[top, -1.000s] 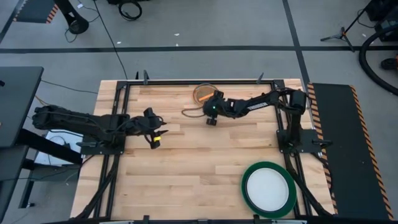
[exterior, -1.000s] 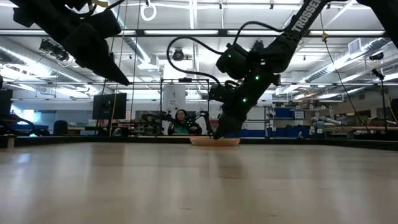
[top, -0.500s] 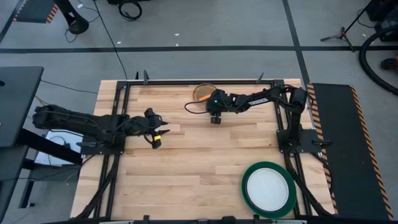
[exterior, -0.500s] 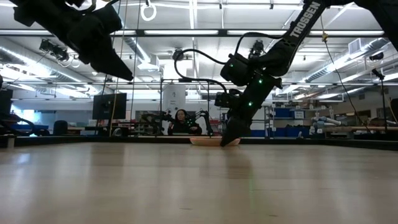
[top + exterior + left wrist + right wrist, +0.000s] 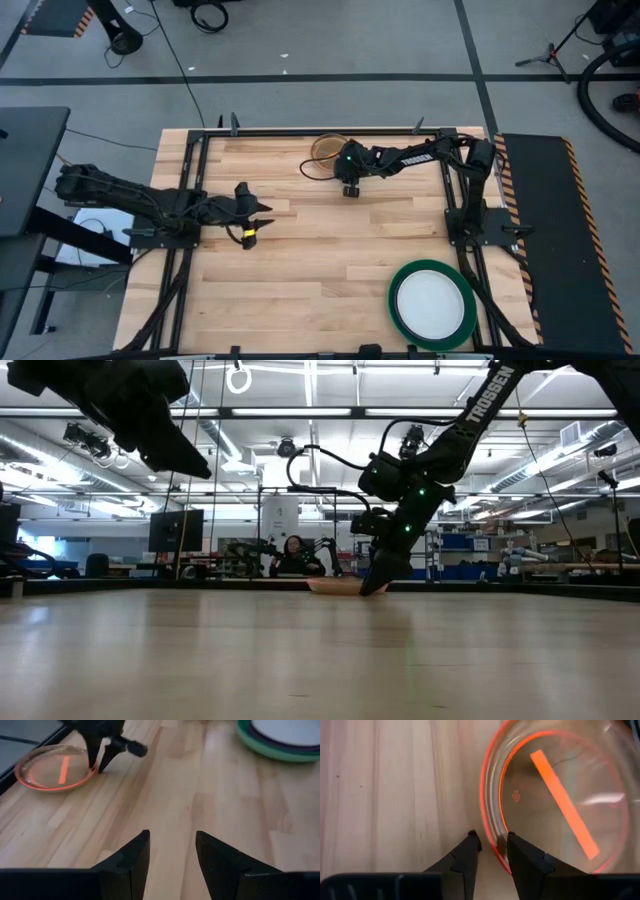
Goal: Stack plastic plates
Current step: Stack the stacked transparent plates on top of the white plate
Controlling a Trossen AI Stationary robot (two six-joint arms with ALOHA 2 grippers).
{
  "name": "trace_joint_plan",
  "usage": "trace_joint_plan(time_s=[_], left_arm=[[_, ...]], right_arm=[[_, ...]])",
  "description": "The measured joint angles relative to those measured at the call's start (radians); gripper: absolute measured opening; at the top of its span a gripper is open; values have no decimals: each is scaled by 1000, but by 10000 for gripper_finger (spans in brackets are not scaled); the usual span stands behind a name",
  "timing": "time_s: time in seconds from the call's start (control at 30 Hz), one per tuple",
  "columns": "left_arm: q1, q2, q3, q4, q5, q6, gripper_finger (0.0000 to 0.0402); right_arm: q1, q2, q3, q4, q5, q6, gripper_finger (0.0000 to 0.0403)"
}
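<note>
A small translucent pink plate (image 5: 326, 149) with a reddish rim lies flat on the table near the far edge; it also shows in the right wrist view (image 5: 560, 795), the low view (image 5: 335, 587) and the left wrist view (image 5: 50, 767). My right gripper (image 5: 340, 163) (image 5: 491, 836) is down at its near-right rim, closing on it. A stack of plates (image 5: 402, 285) with a green rim and a white plate (image 5: 431, 303) on top rests on the near right of the table. My left gripper (image 5: 250, 222) (image 5: 172, 836) hovers open over the left part of the table. My right gripper straddles the pink plate's rim (image 5: 490, 826) on its near-right side, one finger (image 5: 470, 847) outside the rim and one (image 5: 517, 850) inside on the plate's sloping wall. The fingers slant down from above (image 5: 372, 585). The plate lies flat on the table.
Bare wood fills the middle of the table between the pink plate and the stack (image 5: 280, 742). A dark frame (image 5: 460, 210) runs along the table's right and left sides. A person (image 5: 292, 555) sits in the room behind the far edge.
My right gripper has moved a little toward the table's right and far edge, settling down at the pink plate's rim as its arm straightened. My left gripper has shifted slightly toward the near edge and turned. The plate has stayed in place.
</note>
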Motion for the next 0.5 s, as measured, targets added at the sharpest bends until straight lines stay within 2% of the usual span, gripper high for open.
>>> trace_joint_plan(time_s=[0.5], left_arm=[[-122, 0, 0, 37, -3, -22, 166]], right_arm=[[16, 2, 35, -29, 49, 80, 9]])
